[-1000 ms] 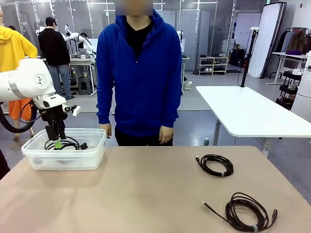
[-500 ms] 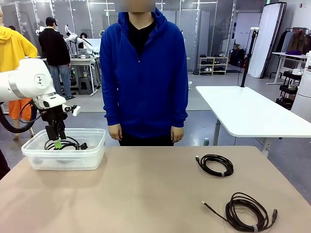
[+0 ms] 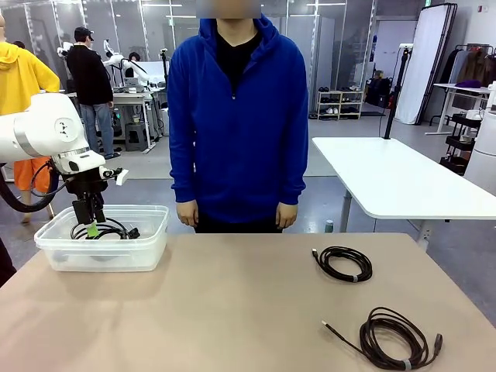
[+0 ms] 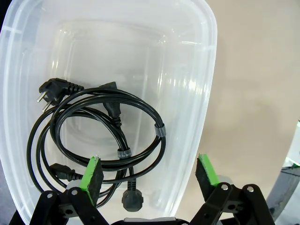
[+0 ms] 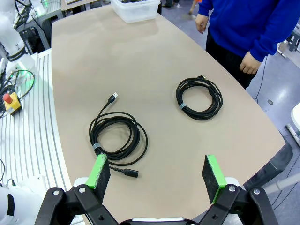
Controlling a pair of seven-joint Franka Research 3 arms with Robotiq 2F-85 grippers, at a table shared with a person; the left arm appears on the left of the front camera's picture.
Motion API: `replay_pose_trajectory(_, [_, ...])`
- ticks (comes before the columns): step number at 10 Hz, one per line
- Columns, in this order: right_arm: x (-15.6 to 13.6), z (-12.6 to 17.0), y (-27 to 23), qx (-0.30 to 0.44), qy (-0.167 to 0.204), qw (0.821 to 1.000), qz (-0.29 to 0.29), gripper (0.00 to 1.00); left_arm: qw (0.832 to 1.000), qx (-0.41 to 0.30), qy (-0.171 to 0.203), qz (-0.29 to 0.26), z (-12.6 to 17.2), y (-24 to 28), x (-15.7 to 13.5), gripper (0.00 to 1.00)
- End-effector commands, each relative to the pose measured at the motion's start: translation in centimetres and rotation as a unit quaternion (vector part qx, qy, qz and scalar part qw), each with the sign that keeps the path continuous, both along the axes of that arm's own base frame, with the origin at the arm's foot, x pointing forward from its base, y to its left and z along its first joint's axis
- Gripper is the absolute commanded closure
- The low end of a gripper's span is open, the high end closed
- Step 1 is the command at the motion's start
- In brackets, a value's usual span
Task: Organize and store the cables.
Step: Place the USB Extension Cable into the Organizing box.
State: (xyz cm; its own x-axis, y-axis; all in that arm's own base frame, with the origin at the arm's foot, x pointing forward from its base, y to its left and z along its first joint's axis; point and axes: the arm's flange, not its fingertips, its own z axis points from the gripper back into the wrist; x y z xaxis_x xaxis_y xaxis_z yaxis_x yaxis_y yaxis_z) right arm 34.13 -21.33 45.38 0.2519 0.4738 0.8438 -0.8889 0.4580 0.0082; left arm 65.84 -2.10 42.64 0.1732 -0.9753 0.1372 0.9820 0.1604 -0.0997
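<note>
On the table's (image 3: 232,310) right half lie a small coil (image 3: 355,277) and a big coil (image 3: 370,341). They look light, limp and banded, best pinched across the bundled strands. Other cables (image 4: 123,151) sit in the bin (image 4: 197,56), with the left gripper (image 4: 150,171) spread above them. The right gripper (image 5: 154,176) is also spread and empty.

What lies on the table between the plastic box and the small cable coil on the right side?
Nothing. The front view shows bare table between the plastic box and the small cable coil.
</note>
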Motion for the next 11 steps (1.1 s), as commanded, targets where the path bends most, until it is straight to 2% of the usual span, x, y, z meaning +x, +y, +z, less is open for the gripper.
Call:
replay_pose_trajectory(1, [0.1, 0.1, 0.0, 0.004, -0.008, 1.0, -0.001, 0.0, 1.0, -0.001, -0.002, -0.005, 0.1, 0.2, 0.0, 0.0])
replay_pose_trajectory(7, [0.0, 0.0, 0.0, 0.0, 0.0, 1.0, 0.0, 0.0, 1.0, -0.001, -0.002, -0.005, 0.1, 0.2, 0.0, 0.0])
replay_pose_trajectory(8, [-0.8, 0.9, 1.4, -0.081, -0.034, 0.996, 0.032, 0.0, 1.0, -0.001, -0.002, -0.005, 0.1, 0.2, 0.0, 0.0])
replay_pose_trajectory(9, [-0.6, 1.4, 2.5, -0.136, -0.035, 0.989, 0.055, 0.0, 1.0, 0.0, 0.0, 0.0, 0.0, 0.0, 0.0, 0.04])
replay_pose_trajectory(10, [-0.3, 1.6, 3.9, -0.157, -0.036, 0.982, 0.102, 0.0, 1.0, -0.004, -0.005, 0.006, 0.1, 0.0, -0.1, 0.0])
replay_pose_trajectory(11, [-0.2, 1.8, 5.9, -0.21, -0.042, 0.965, 0.15, 0.0, 1.0, -0.003, -0.009, 0.006, 0.0, -0.3, 0.1, 0.0])
